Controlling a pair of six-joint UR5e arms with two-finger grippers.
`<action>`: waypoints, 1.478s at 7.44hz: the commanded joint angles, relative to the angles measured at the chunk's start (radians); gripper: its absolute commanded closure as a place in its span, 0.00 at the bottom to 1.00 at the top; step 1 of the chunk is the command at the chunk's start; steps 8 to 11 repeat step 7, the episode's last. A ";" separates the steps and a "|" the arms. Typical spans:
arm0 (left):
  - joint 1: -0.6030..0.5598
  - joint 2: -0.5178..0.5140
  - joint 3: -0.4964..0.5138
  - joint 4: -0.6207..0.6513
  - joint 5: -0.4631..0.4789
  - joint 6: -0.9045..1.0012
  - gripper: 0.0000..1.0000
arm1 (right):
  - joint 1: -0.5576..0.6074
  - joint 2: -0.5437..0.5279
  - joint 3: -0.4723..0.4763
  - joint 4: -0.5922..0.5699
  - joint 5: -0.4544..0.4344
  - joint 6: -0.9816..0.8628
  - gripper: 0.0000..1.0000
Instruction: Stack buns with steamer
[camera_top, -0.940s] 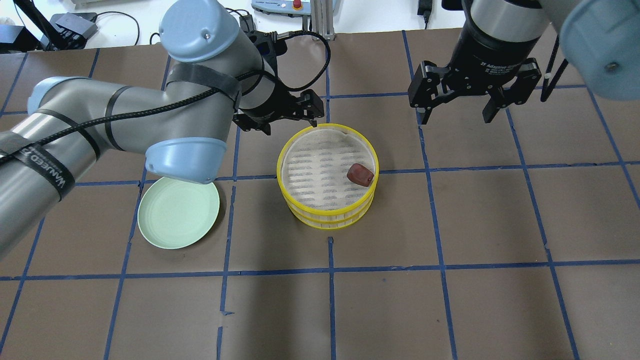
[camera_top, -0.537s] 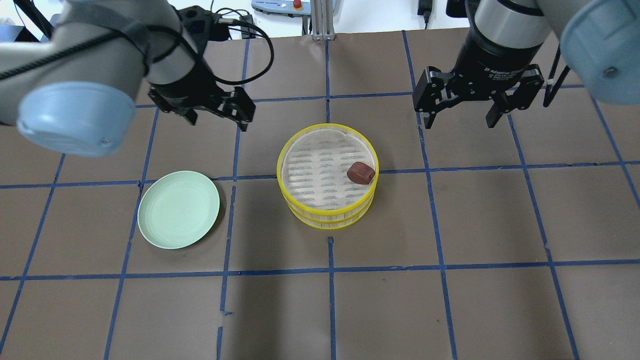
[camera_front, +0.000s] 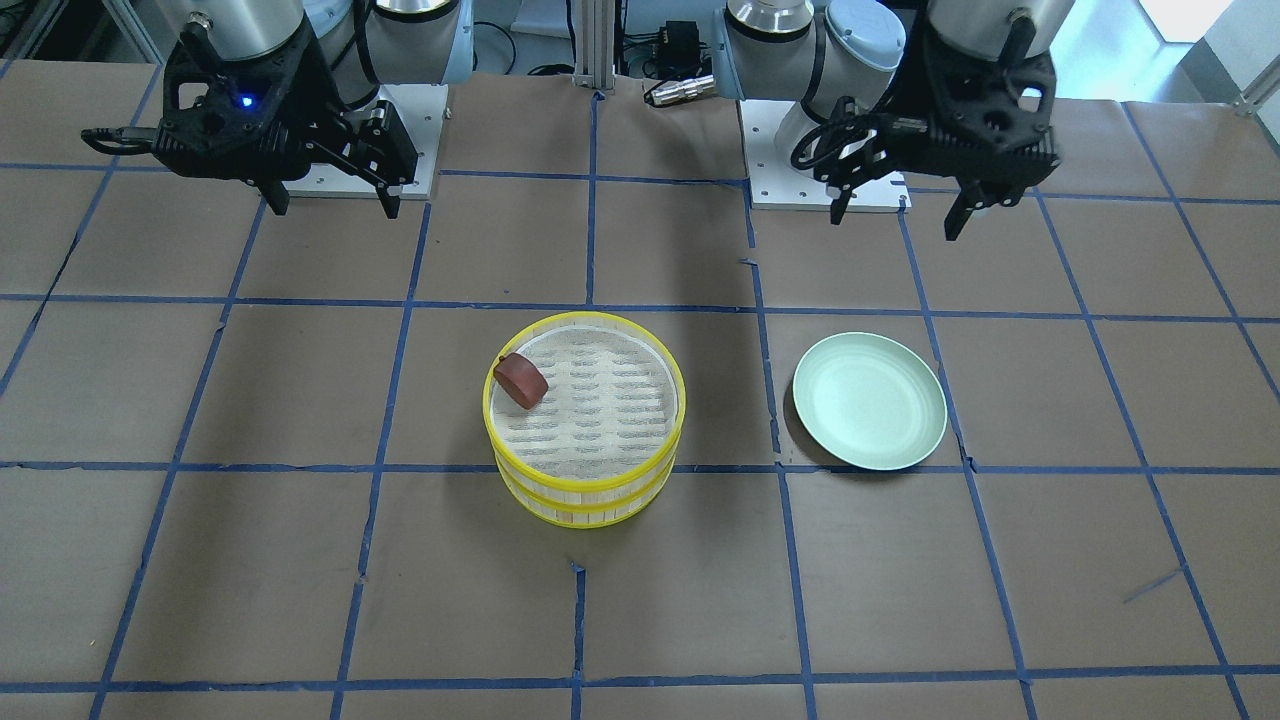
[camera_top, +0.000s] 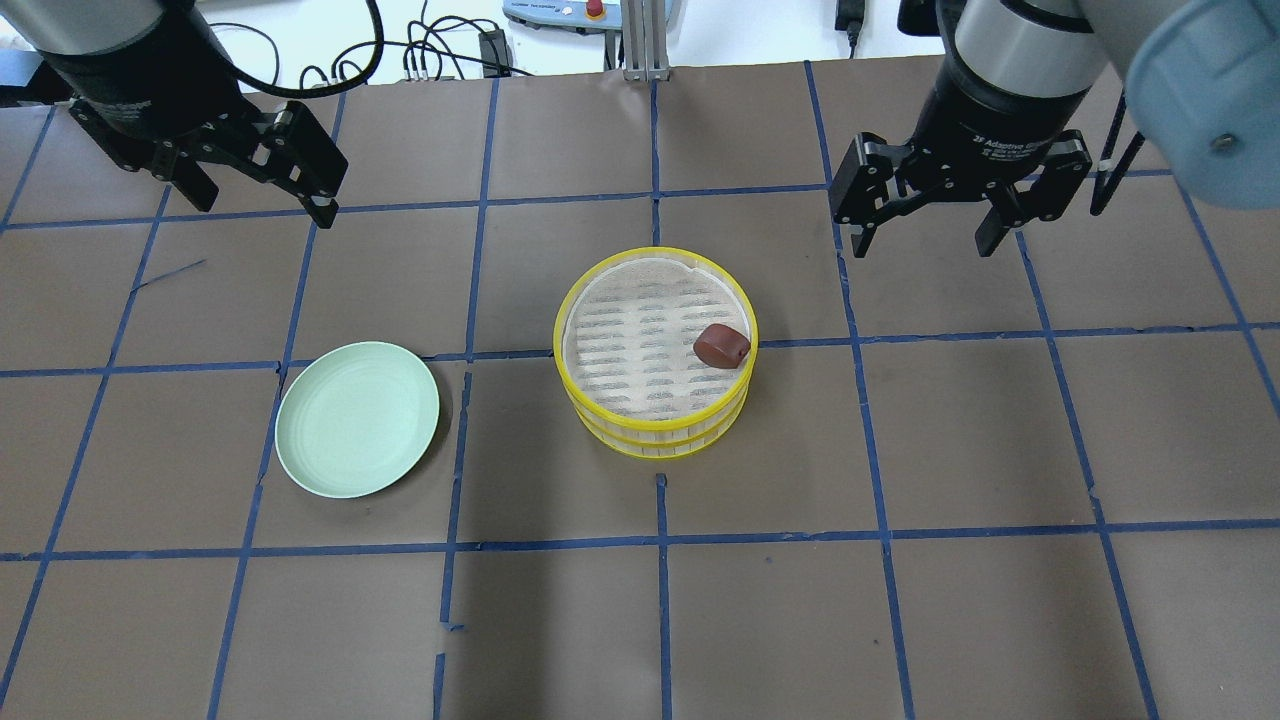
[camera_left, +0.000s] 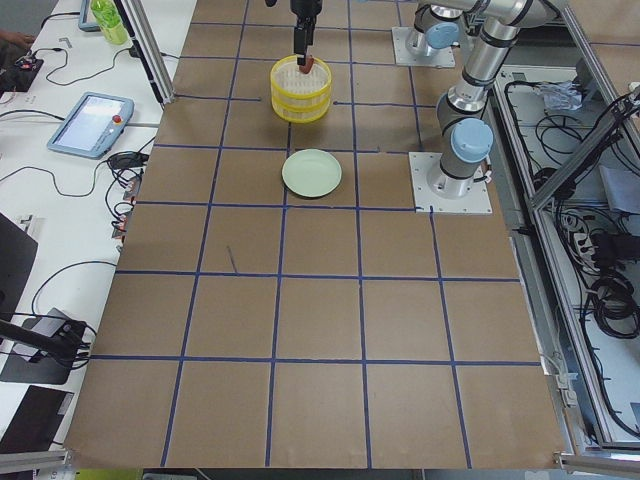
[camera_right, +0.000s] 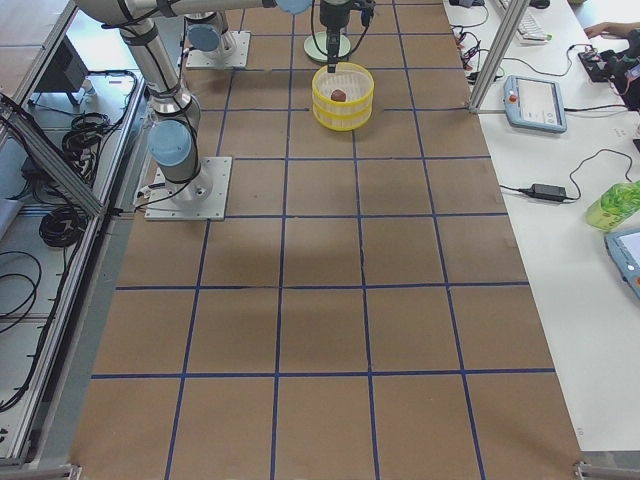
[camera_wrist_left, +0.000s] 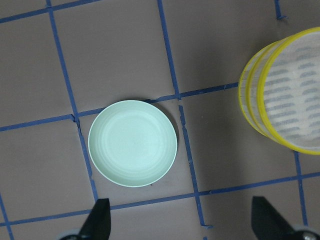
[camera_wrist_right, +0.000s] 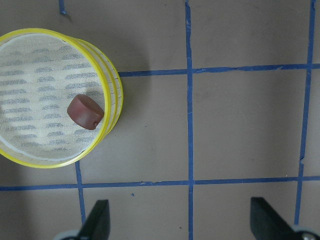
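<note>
Brown bun (camera_top: 722, 346) sits in the stacked steamer (camera_top: 655, 440). Left gripper (camera_top: 262, 200) and right gripper (camera_top: 922, 240) hang spread and empty high over the table, leaving access clear.

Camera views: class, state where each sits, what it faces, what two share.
Front-facing: across the table, facing the robot; both arms, jaws open.
Overhead: behind the robot, looking down; both arms.
Exterior left: table's end, looking along it; left arm near.
Exterior right: opposite end; right arm near.
Left wrist: down on the plate; jaws' tips.
Right wrist: down on bun in steamer; jaws' tips.
Shared: both wrist views show the steamer.
</note>
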 joint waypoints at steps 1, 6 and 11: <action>0.002 0.007 -0.056 -0.007 -0.034 0.005 0.00 | -0.029 -0.001 0.000 0.008 -0.001 -0.003 0.00; 0.002 0.007 -0.106 -0.001 -0.030 0.005 0.00 | -0.025 -0.002 0.002 0.006 -0.003 -0.003 0.00; 0.003 0.008 -0.104 -0.001 -0.027 0.009 0.00 | -0.023 -0.002 0.000 0.006 -0.001 -0.001 0.00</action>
